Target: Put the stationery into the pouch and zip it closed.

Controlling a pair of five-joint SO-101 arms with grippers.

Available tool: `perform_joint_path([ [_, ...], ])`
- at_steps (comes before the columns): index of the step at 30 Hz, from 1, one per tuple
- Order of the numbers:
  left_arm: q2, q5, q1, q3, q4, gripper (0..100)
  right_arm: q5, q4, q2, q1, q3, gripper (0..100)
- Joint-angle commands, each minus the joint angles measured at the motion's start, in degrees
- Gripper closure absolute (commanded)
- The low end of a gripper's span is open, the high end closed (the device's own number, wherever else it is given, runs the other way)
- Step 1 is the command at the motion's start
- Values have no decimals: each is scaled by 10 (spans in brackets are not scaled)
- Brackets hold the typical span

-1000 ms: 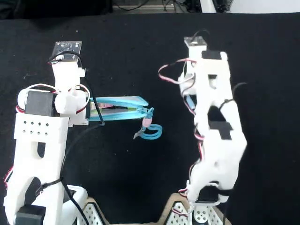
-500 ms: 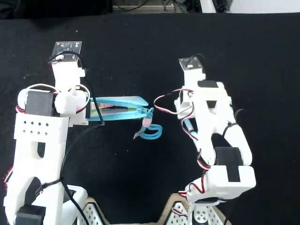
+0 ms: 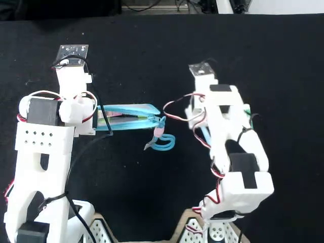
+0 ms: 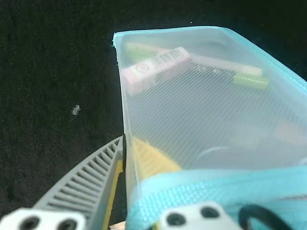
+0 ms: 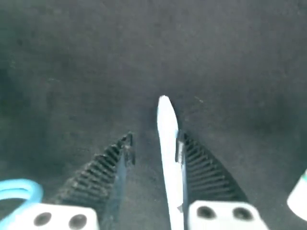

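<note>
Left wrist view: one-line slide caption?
Left gripper clamps the mesh pouch by one edge, stationery visible inside.

The left gripper holds the pouch (image 3: 129,117) and its blue loop (image 3: 164,143) above a black table.

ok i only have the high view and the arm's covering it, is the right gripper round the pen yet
Observer: Yes. The pen lies inside the open right gripper, close to one side, not clamped.
Operator: anything in the pouch
Observer: Seen through the pouch: a pink-and-white stick and a green marker.
Operator: left gripping it
Observer: The left gripper is shut on the pouch's end.
</note>
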Motion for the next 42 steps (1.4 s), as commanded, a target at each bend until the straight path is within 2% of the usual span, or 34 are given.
perform_joint_path([
  [1, 8, -1, -10, 19, -1, 970, 8, 6, -4, -31, -55, 868],
  [7, 8, -1, -10, 19, 0, 970, 102, -22, -4, -15, -62, 868],
  [15, 7, -1, -10, 19, 0, 970, 166, -22, 2, 40, -59, 868],
  [25, 8, -1, -10, 19, 0, 970, 145, -19, 120, 32, -116, 875],
  [29, 8, -2, -10, 19, 0, 970, 118, -12, 116, 30, -130, 990],
  [33, 9, -2, -10, 19, 0, 970, 91, 45, 80, 32, -162, 988],
  [37, 9, -2, -10, 19, 0, 970, 88, 135, -4, 27, -193, 988],
  [42, 7, -2, -10, 19, 0, 970, 73, 193, -116, 28, -194, 988],
])
